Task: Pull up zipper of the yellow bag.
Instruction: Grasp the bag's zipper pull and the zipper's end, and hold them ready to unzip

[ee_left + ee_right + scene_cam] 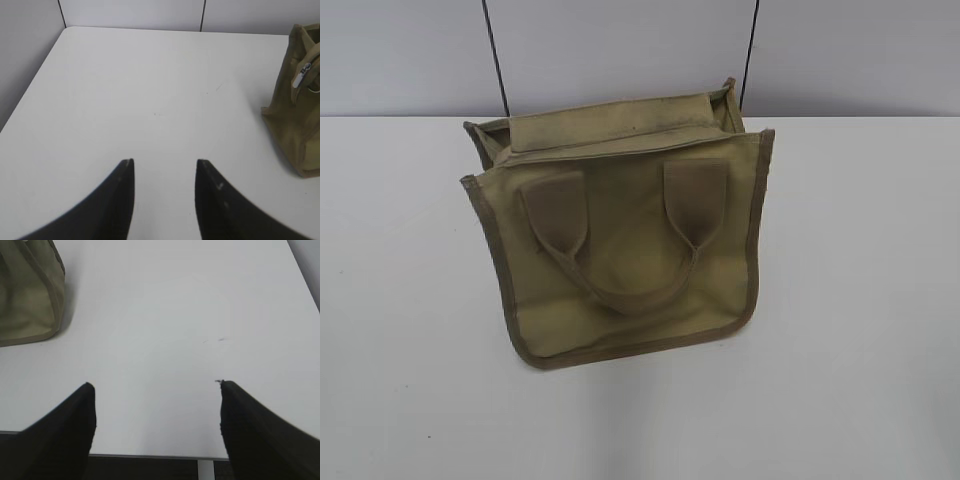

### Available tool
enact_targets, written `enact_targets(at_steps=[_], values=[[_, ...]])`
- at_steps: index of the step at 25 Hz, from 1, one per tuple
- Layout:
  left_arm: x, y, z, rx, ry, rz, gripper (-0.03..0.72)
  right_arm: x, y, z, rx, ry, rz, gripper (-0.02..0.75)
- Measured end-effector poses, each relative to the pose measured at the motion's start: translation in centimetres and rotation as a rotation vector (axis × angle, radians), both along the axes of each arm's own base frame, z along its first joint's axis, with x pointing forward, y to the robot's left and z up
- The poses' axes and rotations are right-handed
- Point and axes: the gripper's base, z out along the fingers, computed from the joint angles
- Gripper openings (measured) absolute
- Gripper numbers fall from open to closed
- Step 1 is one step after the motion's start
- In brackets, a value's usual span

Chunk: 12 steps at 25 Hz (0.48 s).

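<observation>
Starting: both my grippers, left [164,172] half open and right [157,395] spread wide, empty, clear of bag [620,240]; zipper [303,76] untouched

Bag [620,270] mid-table [860,330] — zipper [302,77] apparently at left end

matt khaki canvas on the yellow bag [620,290], darker woven binding [495,270] along edges, wide webbing handles [620,240]. shiny silver metal on the zipper [301,77] tab. smooth, faintly glossy white bench [860,300]. matt black hand fingers [117,200].
</observation>
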Motion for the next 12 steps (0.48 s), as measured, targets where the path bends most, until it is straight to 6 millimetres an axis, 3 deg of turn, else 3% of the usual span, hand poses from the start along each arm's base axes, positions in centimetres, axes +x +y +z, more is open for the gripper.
enact_targets(at_steps=[12], values=[[0.0,0.01,0.0,0.001,0.0,0.0,0.308,0.0,0.0,0.0,0.0,0.0,0.0,0.564]])
